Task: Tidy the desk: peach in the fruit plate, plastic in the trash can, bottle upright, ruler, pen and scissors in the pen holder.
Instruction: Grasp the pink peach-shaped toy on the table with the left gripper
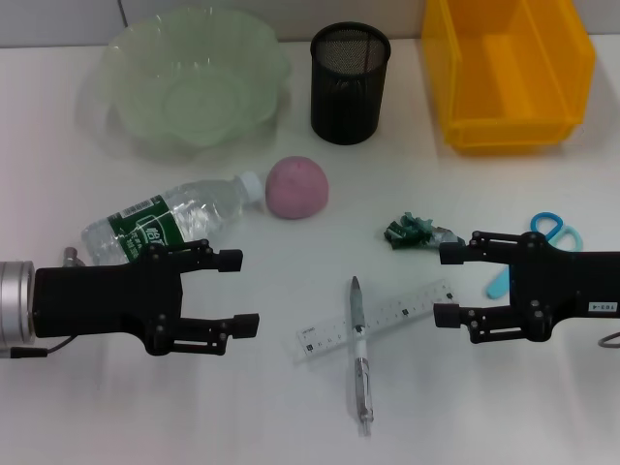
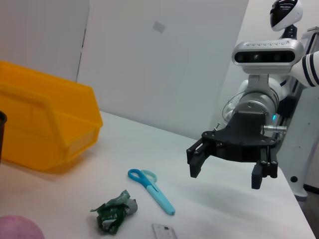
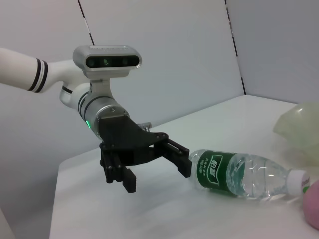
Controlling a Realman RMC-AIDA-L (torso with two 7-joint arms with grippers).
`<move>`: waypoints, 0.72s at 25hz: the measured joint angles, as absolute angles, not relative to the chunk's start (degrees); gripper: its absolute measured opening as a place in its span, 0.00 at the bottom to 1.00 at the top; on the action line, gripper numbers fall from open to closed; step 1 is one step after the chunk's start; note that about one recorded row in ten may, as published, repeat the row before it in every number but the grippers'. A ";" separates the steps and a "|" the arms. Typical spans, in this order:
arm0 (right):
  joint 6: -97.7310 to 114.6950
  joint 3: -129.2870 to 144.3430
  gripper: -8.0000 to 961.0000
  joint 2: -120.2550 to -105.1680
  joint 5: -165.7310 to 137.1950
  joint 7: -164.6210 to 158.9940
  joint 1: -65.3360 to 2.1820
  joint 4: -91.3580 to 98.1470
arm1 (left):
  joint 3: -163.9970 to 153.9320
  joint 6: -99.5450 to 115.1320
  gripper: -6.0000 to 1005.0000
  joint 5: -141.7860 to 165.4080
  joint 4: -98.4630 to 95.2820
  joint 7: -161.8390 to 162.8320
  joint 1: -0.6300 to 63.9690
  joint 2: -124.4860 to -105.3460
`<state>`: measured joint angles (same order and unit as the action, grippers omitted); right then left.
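The bottle (image 1: pixel 174 221) lies on its side on the desk (image 1: pixel 242 407), its cap toward the peach (image 1: pixel 297 187). My left gripper (image 1: pixel 240 291) hovers open just in front of the bottle, holding nothing. A pen (image 1: pixel 360 354) lies across the ruler (image 1: pixel 387 315) at centre front. Crumpled green plastic (image 1: pixel 412 231) sits right of centre. My right gripper (image 1: pixel 446 285) is open and empty beside the ruler's end, partly covering the scissors (image 1: pixel 547 231). At the back stand the fruit plate (image 1: pixel 126 58), pen holder (image 1: pixel 349 82) and trash can (image 1: pixel 509 68), all three empty.
The left wrist view shows the right gripper (image 2: pixel 225 174) above the desk, with the scissors (image 2: pixel 149 186), plastic (image 2: pixel 114 211) and trash can (image 2: pixel 45 124) to the left of it. The right wrist view shows the left gripper (image 3: pixel 158 177) close to the bottle (image 3: pixel 244 174).
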<state>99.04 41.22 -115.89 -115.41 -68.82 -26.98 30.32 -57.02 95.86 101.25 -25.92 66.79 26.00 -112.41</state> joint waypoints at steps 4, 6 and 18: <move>99.04 41.22 0.86 -115.79 -115.41 -68.82 -27.00 30.32 | -57.04 95.89 0.85 101.25 -25.93 66.80 26.07 -112.41; 99.04 41.22 0.86 -115.75 -115.41 -68.82 -27.08 30.32 | -57.00 95.89 0.85 101.25 -25.93 66.80 26.08 -112.41; 98.82 41.11 0.86 -115.75 -115.40 -68.82 -27.34 30.32 | -55.96 95.97 0.83 100.85 -31.19 70.45 26.38 -113.25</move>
